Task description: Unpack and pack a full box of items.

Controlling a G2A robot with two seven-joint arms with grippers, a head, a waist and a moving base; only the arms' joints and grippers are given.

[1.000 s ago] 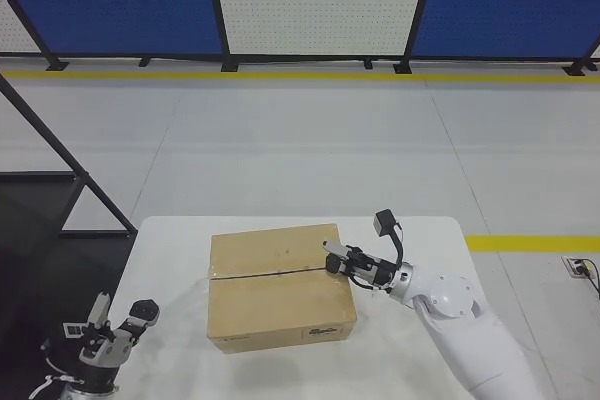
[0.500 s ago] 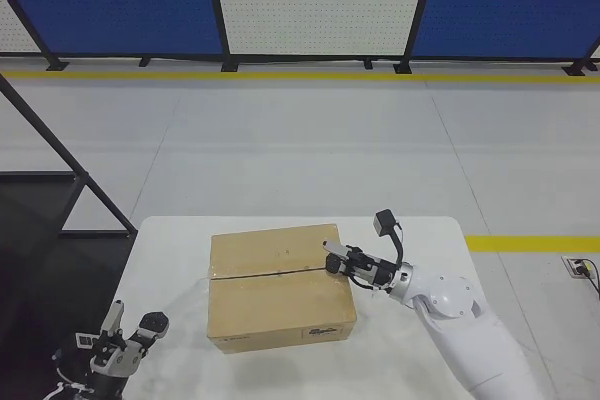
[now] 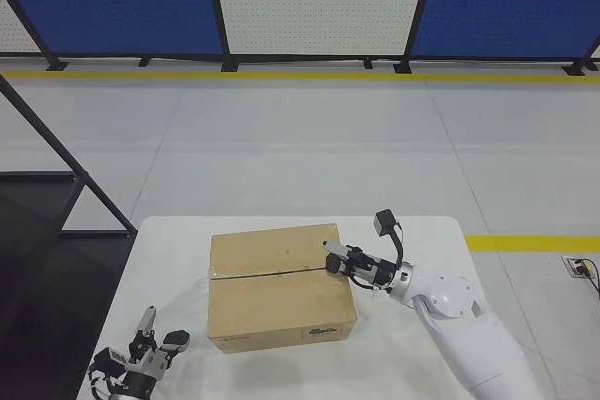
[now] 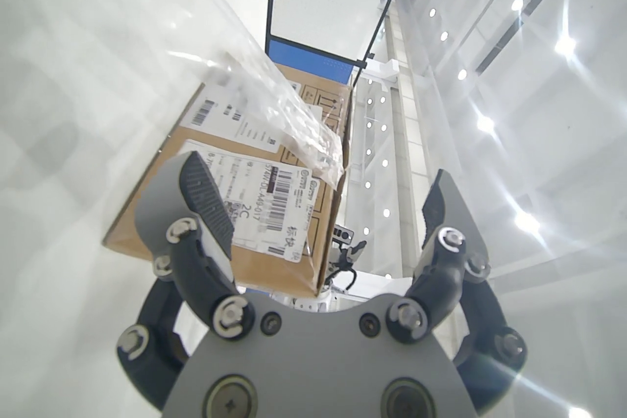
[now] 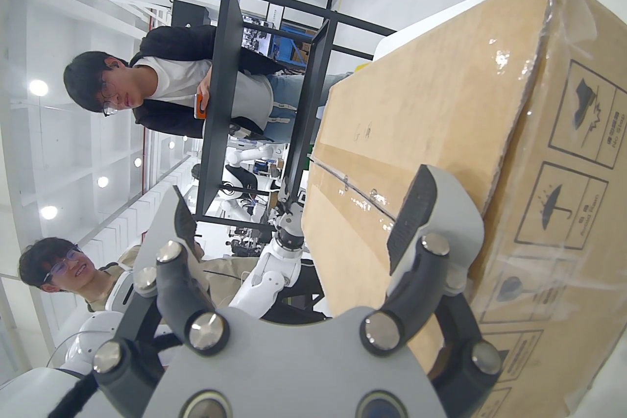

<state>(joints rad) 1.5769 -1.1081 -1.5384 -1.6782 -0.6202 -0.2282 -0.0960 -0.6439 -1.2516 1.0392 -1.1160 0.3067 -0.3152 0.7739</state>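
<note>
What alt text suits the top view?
A closed cardboard box sits on a white table. The right gripper, open, is at the right end of its top seam; the left gripper, open, is by the table's near left corner.

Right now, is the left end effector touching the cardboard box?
Apart. The top view shows bare table between the left end effector and the cardboard box.

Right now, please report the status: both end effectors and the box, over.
Left end effector open, near table corner, clear of cardboard box. Right end effector open at end of its taped seam. Box closed; nothing blocking.
</note>
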